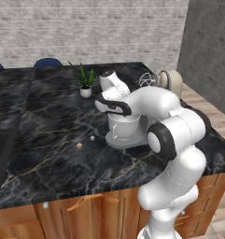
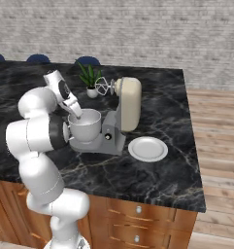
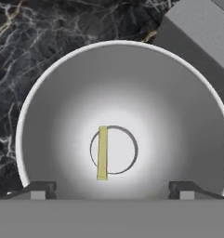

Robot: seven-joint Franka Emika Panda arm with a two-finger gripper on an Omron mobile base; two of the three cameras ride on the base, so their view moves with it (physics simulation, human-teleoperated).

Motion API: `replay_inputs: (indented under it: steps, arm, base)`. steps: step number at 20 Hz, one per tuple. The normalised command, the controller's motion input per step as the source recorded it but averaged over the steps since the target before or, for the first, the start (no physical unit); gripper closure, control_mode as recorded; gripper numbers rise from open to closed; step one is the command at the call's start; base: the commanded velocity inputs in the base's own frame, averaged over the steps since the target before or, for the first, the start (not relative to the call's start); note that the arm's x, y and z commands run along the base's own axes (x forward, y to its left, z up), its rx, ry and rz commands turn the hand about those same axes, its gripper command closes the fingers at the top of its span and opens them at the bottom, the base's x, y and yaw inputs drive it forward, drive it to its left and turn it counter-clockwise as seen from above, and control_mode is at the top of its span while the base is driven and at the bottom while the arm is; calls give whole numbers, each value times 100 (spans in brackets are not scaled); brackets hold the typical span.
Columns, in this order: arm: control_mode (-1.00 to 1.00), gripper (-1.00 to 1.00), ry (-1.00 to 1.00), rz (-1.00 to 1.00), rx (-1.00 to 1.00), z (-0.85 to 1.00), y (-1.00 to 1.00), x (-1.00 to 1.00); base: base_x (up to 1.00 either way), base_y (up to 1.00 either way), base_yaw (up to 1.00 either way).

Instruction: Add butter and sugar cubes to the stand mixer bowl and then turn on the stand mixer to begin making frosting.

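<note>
My gripper is open and hangs just above the stand mixer bowl, looking straight down into it. A pale yellow stick, the butter, lies on the bowl's grey bottom, free of the fingers. From the base views, the gripper sits over the white bowl, which rests on the grey base of the stand mixer. The mixer's cream head is tilted back with the whisk raised. A tiny white sugar cube lies on the counter left of the bowl.
A tiny tan lump lies beside the white cube. A potted plant stands behind the mixer. A flat white plate sits right of the mixer base. The dark marble counter ends near the arm's base.
</note>
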Motion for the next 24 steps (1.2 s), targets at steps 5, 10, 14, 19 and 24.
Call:
replay_inputs:
  steps: [5, 10, 14, 19, 24]
  arm:
    - [-100, -100, 8, 0, 9, 9, 53, -73]
    - [-100, -100, 4, 0, 3, 0, 68, -58]
    - [-100, -100, 8, 0, 0, -15, 90, -4]
    - [-100, -100, 10, 0, 4, -23, 59, 3]
    - [-100, -100, 4, 0, 0, -35, 43, 4]
  base:
    - [0, 0, 0]
    - [0, 0, 0]
    - [0, 0, 0]
    - [0, 0, 0]
    - [0, 0, 0]
